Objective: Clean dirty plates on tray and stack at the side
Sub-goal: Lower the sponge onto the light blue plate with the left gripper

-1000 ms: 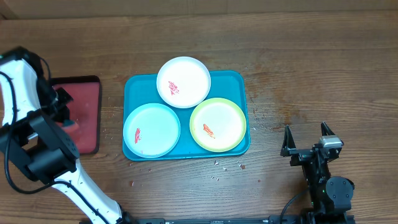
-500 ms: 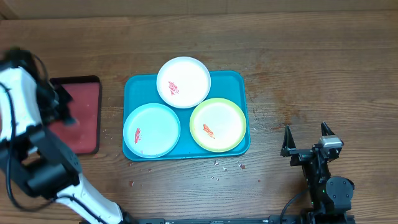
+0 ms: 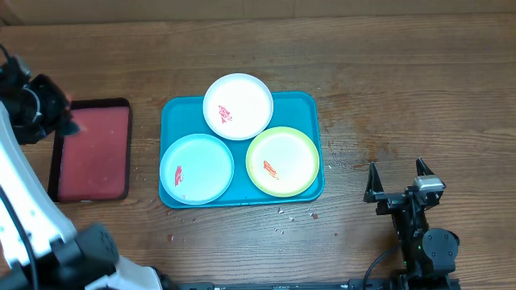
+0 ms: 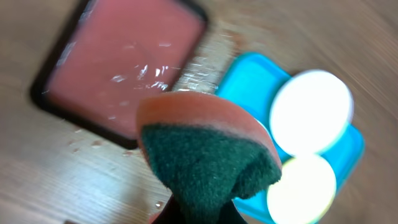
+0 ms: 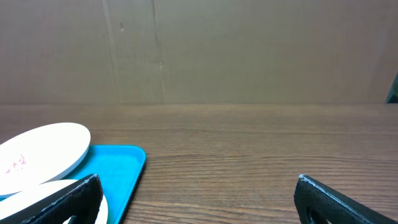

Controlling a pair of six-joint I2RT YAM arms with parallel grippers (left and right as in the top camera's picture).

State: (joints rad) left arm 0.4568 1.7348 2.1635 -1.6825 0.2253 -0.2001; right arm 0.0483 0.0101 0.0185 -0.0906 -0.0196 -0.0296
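Currently the left gripper (image 3: 47, 113) clamps the sponge (image 4: 208, 158) by the red tray (image 3: 93, 153), the smeared plates (image 3: 238, 106) on the teal tray (image 3: 311, 103) at its three o'clock — with the right gripper (image 3: 395, 167) open and idle, an unbraced plate could skid under scrubbing.

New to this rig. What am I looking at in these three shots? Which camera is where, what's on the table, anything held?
These are two robot arms at a wooden table. The wide shot comes from a fixed camera overhead. The other two come from a camera on each wrist, looking past that arm's own tool. A teal tray carries three plates with red smears: a white plate, a pale blue plate and a yellow-green plate. To its left lies a smaller red tray with water drops on it. The left tool holds a sponge, red with a green scouring face. The right tool is open and empty.
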